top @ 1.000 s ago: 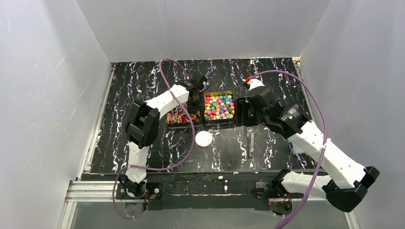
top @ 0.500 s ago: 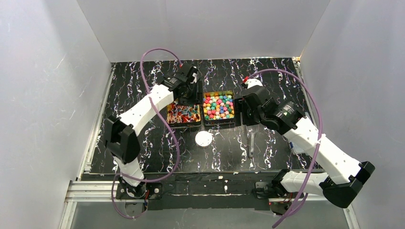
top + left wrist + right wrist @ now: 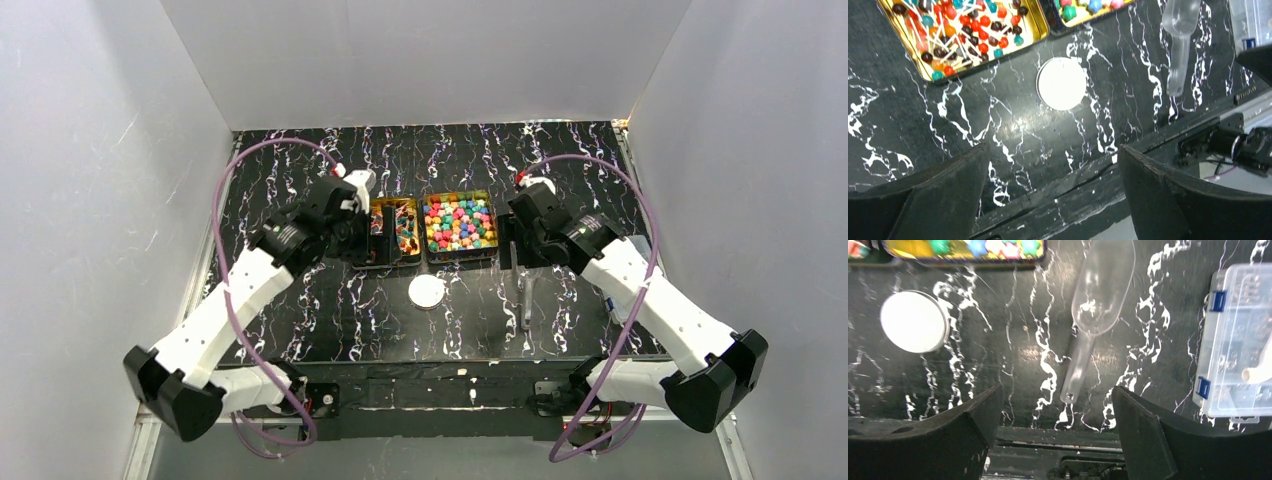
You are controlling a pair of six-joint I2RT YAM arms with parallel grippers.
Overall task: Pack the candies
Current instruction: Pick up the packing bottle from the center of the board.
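Left end effector [image 3: 1053, 150] and right end effector [image 3: 1057, 390] gape wide, empty; candies [image 3: 458, 222]: bright multicoloured lumps.

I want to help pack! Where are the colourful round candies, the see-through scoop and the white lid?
round candies [image 3: 458, 222], top view, middle of the heap.
scoop [image 3: 1102, 287], right wrist view, on its bowl.
white lid [image 3: 914, 321], right wrist view, centre of its top.
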